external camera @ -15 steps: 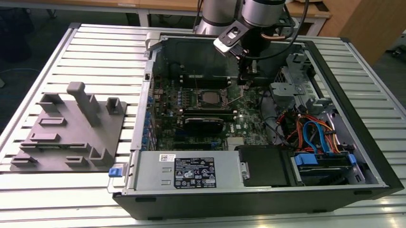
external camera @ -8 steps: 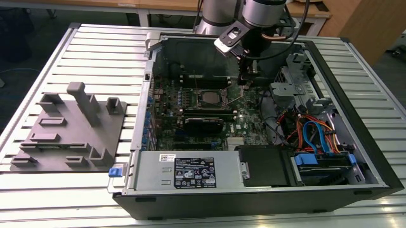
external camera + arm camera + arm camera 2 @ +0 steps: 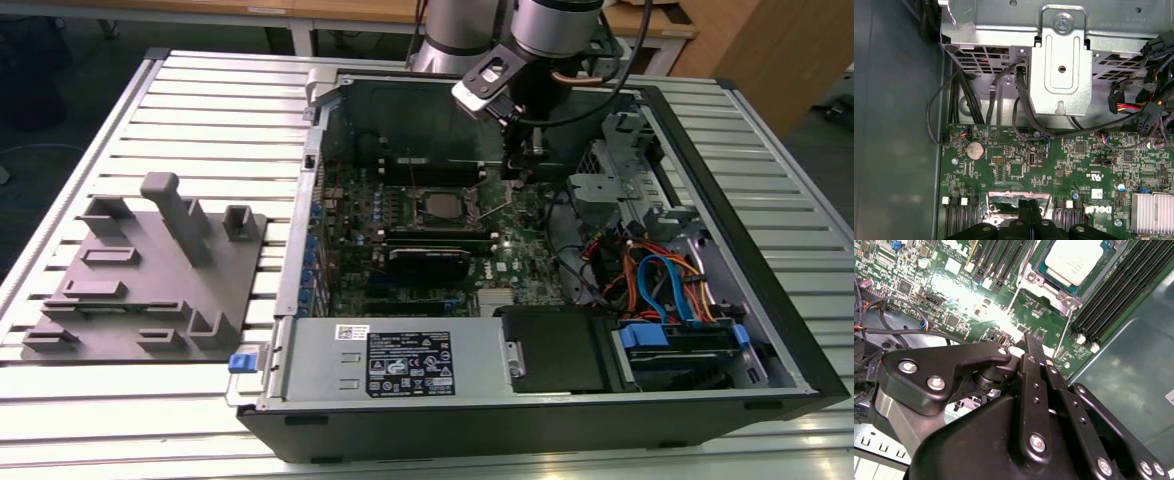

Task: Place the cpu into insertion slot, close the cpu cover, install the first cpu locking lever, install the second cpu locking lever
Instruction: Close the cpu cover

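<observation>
Matte black fingers (image 3: 1030, 352), pressed together and apparently empty, hover over the green board. In the exterior view the gripper (image 3: 523, 175) stands at two o'clock from the insertion slot (image 3: 411, 205), where the square silvery cpu (image 3: 1074, 260) lies framed by the thin metal cpu cover (image 3: 1051, 282).

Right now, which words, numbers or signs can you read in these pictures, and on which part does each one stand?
Black label on the power supply, exterior view: too small to read.
Small sticker beside it: too small.
White logo on the circuit board, first wrist view: a maker's mark, not quoted; nearby codes too small.
cpu top, second wrist view: no text visible.
</observation>
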Robot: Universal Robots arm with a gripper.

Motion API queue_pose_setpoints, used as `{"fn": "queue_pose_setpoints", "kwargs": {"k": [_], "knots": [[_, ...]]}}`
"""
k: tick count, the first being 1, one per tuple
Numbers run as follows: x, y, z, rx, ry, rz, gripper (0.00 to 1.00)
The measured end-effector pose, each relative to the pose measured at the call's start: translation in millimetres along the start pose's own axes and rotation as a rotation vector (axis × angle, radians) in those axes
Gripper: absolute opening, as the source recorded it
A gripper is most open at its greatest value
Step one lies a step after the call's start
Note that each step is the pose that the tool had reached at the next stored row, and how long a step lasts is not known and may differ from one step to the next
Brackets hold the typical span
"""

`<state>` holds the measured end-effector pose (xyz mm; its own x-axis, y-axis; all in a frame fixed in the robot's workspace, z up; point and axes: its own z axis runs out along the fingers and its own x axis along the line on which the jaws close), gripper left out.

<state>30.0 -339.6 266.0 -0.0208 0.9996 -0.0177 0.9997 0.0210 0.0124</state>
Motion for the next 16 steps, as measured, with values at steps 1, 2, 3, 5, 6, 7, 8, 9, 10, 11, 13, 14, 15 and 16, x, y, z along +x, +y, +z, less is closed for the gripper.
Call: {"fn": "queue_pose_setpoints", "kwargs": {"k": [1, 2, 3, 5, 6, 7, 8, 9, 10, 11, 13, 14, 15, 16], "knots": [[0.0, 0.1, -0.1, 0.0000, -0.0002, 0.000, 0.10], [0.0, 0.1, 0.0, 0.0000, -0.0001, 0.000, 0.10], [0.0, 0.2, 0.0, 0.0000, -0.0001, 0.000, 0.10], [0.0, 0.6, 0.0, 0.0001, -0.0001, 0.000, 0.10], [0.0, 1.1, 0.0, 0.0000, 0.0000, 0.000, 0.10], [0.0, 1.5, 0.0, 0.0000, 0.0000, 0.000, 0.10], [0.0, 1.5, 0.1, 0.0000, 0.0000, 0.000, 0.10], [-0.1, 1.5, 0.0, 0.0000, -0.0001, 0.000, 0.10], [-0.1, 1.5, 0.0, 0.0000, -0.0001, 0.000, 0.10], [-0.1, 1.6, 0.0, 0.0000, -0.0001, 0.000, 0.10], [-0.1, 2.1, 0.2, 0.0003, 0.0000, 0.000, 0.10], [-0.2, 3.3, 0.5, 0.0006, 0.0001, 0.000, 0.10], [-0.2, 4.8, 0.7, 0.0012, -0.0001, 0.000, 0.10], [-0.2, 6.1, 0.9, 0.0016, -0.0003, 0.000, 0.10]]}}
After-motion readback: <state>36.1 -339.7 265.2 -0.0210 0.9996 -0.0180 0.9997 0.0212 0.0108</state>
